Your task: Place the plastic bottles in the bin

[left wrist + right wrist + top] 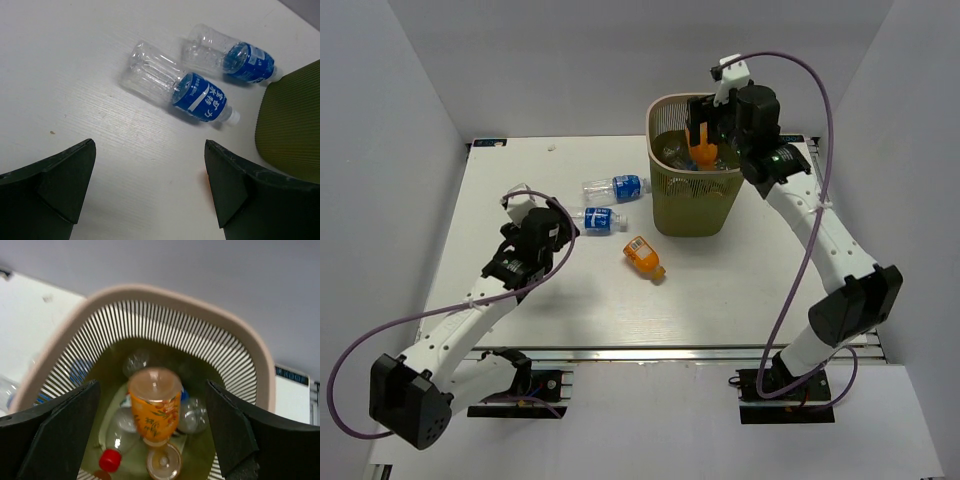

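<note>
My right gripper [151,383], jaws spread, hangs over the bin [695,205] with the orange bottle [155,412] loose between them, so I'd lift straight up clear of the rim; my left gripper [150,145] gapes above a blue bottle [177,87].

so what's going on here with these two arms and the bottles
Two robot arms are clearing plastic bottles into the bin. The right pincer is open above the bin, with an orange bottle loose between its fingers, apparently dropping onto other bottles inside. The left pincer hovers open near a blue-labelled bottle, with a second blue-labelled bottle beside it on the table. Another orange bottle lies near the bin.
</note>
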`<state>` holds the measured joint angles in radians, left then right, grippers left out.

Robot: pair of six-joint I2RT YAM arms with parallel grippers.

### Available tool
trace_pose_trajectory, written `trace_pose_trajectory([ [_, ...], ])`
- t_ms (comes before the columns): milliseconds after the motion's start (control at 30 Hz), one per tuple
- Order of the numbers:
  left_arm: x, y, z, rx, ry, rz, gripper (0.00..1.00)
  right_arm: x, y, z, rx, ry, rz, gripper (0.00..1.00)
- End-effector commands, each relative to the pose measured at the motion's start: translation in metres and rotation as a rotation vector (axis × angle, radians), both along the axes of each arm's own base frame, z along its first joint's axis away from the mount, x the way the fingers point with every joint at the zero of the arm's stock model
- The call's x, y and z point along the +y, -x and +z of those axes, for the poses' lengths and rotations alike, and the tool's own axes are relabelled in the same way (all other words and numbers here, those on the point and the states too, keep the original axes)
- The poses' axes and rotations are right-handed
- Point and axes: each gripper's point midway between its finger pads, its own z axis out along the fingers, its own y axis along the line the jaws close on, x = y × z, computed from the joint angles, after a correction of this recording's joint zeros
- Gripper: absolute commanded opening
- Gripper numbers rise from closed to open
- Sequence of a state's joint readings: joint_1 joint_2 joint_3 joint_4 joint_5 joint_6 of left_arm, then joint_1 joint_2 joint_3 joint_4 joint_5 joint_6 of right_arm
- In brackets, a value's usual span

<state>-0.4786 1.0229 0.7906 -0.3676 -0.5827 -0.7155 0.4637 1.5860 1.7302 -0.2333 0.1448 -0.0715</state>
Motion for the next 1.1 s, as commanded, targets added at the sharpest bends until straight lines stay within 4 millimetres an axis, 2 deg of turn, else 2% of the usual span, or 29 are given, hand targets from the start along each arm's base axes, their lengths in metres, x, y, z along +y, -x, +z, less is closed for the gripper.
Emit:
trace_pose_trajectory([
  [0, -0.003, 0.001, 0.004, 0.031, 0.005, -0.016, 0.98, -0.011, 0.007, 0.023, -0.041, 0.033, -0.018, 0.89],
  [67, -0.008, 0.000, -0.004, 0.068, -0.002, -0.039, 0.98, -0.018, 0.011, 0.033, -0.061, -0.013, -0.049, 0.89],
  [167, -0.030, -0.004, -0.017, 0.124, 0.022, -0.142, 0.98, -0.037, 0.023, 0.058, -0.095, -0.088, -0.083, 0.89],
  [267, -0.046, -0.009, -0.031, 0.160, 0.039, -0.210, 0.98, -0.059, 0.030, 0.060, -0.107, -0.080, -0.116, 0.89],
  [300, -0.058, -0.010, -0.033, 0.165, 0.067, -0.259, 0.98, -0.074, 0.042, 0.074, -0.143, -0.100, -0.157, 0.89],
  [333, -0.065, -0.011, -0.041, 0.186, 0.075, -0.285, 0.98, -0.088, 0.043, 0.063, -0.133, -0.102, -0.197, 0.89],
  [367, -0.073, -0.011, -0.042, 0.188, 0.089, -0.315, 0.98, -0.102, 0.057, 0.079, -0.173, -0.139, -0.224, 0.89],
  [400, -0.085, -0.011, -0.042, 0.185, 0.108, -0.359, 0.98, -0.112, 0.062, 0.079, -0.168, -0.175, -0.255, 0.89],
  [433, -0.098, -0.009, -0.051, 0.207, 0.105, -0.402, 0.98, -0.132, 0.064, 0.078, -0.165, -0.199, -0.309, 0.89],
  [467, -0.120, -0.005, -0.047, 0.201, 0.097, -0.471, 0.98, -0.154, 0.072, 0.071, -0.148, -0.233, -0.372, 0.89],
  [500, -0.122, -0.009, -0.049, 0.205, 0.087, -0.469, 0.98, -0.154, 0.076, 0.064, -0.129, -0.248, -0.375, 0.89],
  [533, -0.141, -0.002, -0.052, 0.215, 0.069, -0.527, 0.98, -0.174, 0.077, 0.057, -0.119, -0.261, -0.432, 0.89],
  [567, -0.153, -0.004, -0.057, 0.233, 0.056, -0.550, 0.98, -0.182, 0.081, 0.039, -0.084, -0.268, -0.459, 0.89],
  [600, -0.161, -0.003, -0.060, 0.248, 0.058, -0.568, 0.98, -0.198, 0.083, 0.027, -0.054, -0.296, -0.509, 0.90],
  [667, -0.174, 0.000, -0.071, 0.275, 0.074, -0.596, 0.98, -0.210, 0.090, 0.010, -0.020, -0.324, -0.534, 0.89],
  [700, -0.180, -0.002, -0.071, 0.263, 0.103, -0.600, 0.98, -0.219, 0.089, -0.016, 0.023, -0.323, -0.562, 0.89],
  [767, -0.186, -0.003, -0.077, 0.270, 0.136, -0.593, 0.98, -0.235, 0.096, -0.038, 0.044, -0.334, -0.605, 0.89],
  [800, -0.191, -0.006, -0.082, 0.277, 0.140, -0.597, 0.98, -0.242, 0.098, -0.066, 0.097, -0.332, -0.638, 0.89],
  [867, -0.198, -0.008, -0.088, 0.294, 0.149, -0.604, 0.98, -0.246, 0.104, -0.083, 0.123, -0.350, -0.649, 0.89],
  [900, -0.203, -0.011, -0.096, 0.312, 0.150, -0.601, 0.98, -0.250, 0.106, -0.100, 0.154, -0.352, -0.665, 0.89],
  [1067, -0.212, -0.022, -0.116, 0.348, 0.160, -0.577, 0.98, -0.244, 0.108, -0.120, 0.193, -0.365, -0.619, 0.89],
])
